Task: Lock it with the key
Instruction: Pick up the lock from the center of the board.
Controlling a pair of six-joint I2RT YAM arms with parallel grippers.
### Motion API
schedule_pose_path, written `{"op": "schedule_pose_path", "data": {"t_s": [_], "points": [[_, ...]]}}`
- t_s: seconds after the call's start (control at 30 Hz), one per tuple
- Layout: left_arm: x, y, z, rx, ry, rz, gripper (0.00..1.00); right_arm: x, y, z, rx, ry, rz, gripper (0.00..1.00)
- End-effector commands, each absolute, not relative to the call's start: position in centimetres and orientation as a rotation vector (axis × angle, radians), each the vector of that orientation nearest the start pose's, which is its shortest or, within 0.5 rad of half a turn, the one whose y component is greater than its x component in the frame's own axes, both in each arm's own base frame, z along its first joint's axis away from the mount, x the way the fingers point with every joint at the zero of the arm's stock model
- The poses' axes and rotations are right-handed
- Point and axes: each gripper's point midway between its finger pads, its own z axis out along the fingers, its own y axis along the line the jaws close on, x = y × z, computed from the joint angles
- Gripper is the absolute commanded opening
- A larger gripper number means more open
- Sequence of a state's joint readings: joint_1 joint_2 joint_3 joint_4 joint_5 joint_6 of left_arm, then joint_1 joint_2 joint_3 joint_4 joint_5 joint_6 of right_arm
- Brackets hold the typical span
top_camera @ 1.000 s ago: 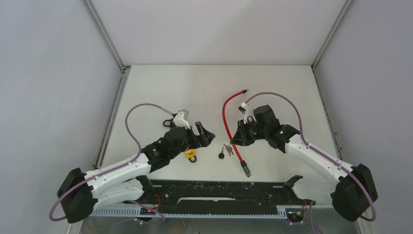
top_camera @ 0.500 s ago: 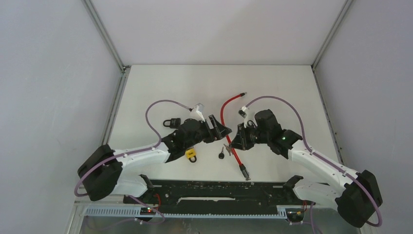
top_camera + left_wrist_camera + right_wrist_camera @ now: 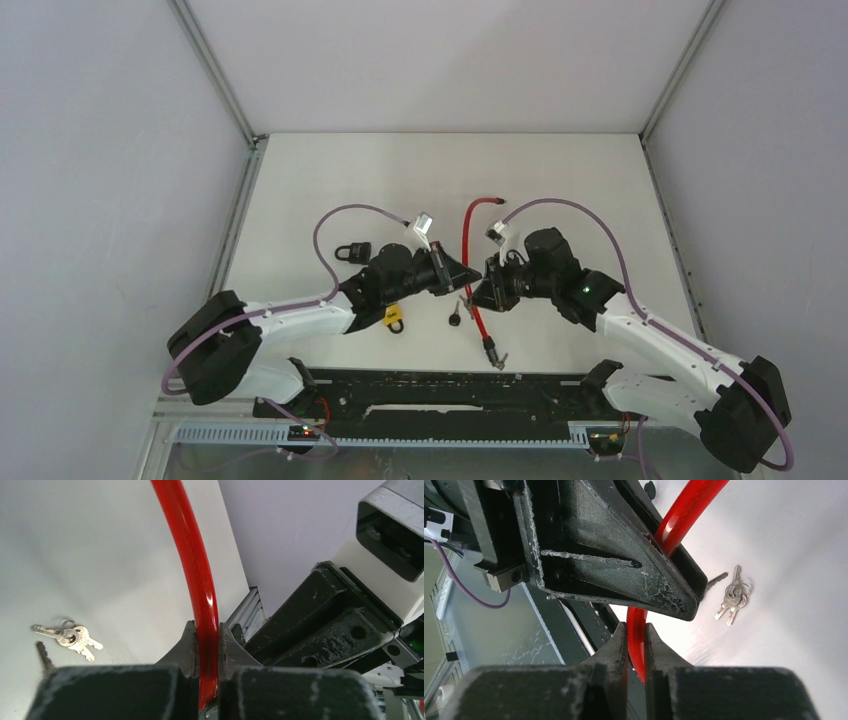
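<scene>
A red cable lock (image 3: 466, 228) curves across the middle of the table, its metal end (image 3: 492, 353) near the front. Both grippers hold it mid-length, nose to nose. My left gripper (image 3: 468, 276) is shut on the cable (image 3: 192, 555), its fingertips (image 3: 189, 642) pinching it. Just below, my right gripper (image 3: 483, 292) is shut on the same cable (image 3: 684, 515). A bunch of silver keys (image 3: 70, 637) (image 3: 731, 600) lies on the table beside the cable. A black-headed key (image 3: 455, 319) lies next to them.
A yellow padlock (image 3: 393, 318) lies under my left arm, and a black padlock (image 3: 350, 251) sits further back left. The black rail (image 3: 450, 395) runs along the near table edge. Metal frame posts (image 3: 232, 215) border both sides.
My left gripper has swung right from the yellow padlock to the cable and shut on it. The right gripper kept its grip and carried the cable slightly left.
</scene>
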State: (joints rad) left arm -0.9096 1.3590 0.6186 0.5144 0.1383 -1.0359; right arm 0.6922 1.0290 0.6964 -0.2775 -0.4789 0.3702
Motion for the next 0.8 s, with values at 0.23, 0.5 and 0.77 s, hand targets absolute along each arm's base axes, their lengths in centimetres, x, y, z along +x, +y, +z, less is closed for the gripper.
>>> {"op": "schedule_pose_path", "data": {"t_s": [0.23, 0.5, 0.77], "points": [[21.1, -37.1, 25.0, 0.116, 1.954, -1.433, 0.0, 16.3, 23.8, 20.2, -0.77, 1.974, 0.994, 0.53], [20.4, -35.3, 32.9, 0.186, 1.799, -1.422, 0.0, 14.3, 23.4, 22.3, -0.794, 1.767, 1.073, 0.54], [19.4, -31.9, 38.8, 0.162, 1.651, -1.395, 0.0, 11.9, 24.8, 24.5, -0.885, 1.557, 1.21, 0.53]]}}
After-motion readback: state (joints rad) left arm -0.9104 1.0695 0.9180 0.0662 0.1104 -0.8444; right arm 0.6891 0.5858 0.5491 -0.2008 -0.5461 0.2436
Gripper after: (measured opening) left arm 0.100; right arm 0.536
